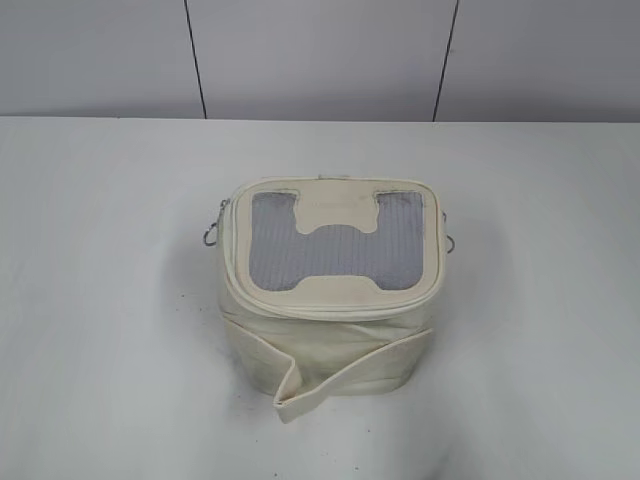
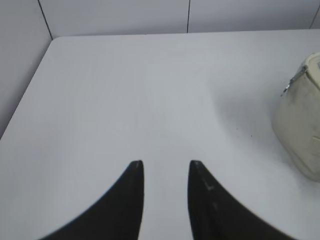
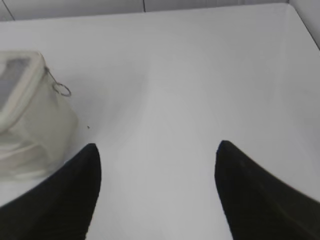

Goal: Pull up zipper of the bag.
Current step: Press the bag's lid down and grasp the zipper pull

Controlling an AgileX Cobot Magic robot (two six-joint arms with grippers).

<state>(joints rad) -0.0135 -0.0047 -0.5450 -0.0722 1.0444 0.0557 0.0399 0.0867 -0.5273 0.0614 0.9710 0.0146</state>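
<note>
The cream-white bag [image 1: 330, 300] stands in the middle of the white table, its cream lid with the grey H-shaped mesh window facing up and a cream strap across its front. The zipper [image 1: 232, 285] runs round the lid rim. One silver pull with a ring hangs at the bag's left side [image 1: 213, 232], the other at its right side [image 1: 455, 243]. My left gripper [image 2: 166, 163] is open and empty over bare table, left of the bag [image 2: 302, 125]. My right gripper [image 3: 157, 147] is wide open and empty, right of the bag [image 3: 30, 120], whose ring pull [image 3: 61, 89] shows. Neither gripper shows in the exterior view.
The white table [image 1: 100, 300] ends at a grey panelled wall [image 1: 320, 55] behind. The table's far left corner shows in the left wrist view [image 2: 52, 40], its far right corner in the right wrist view [image 3: 290, 7].
</note>
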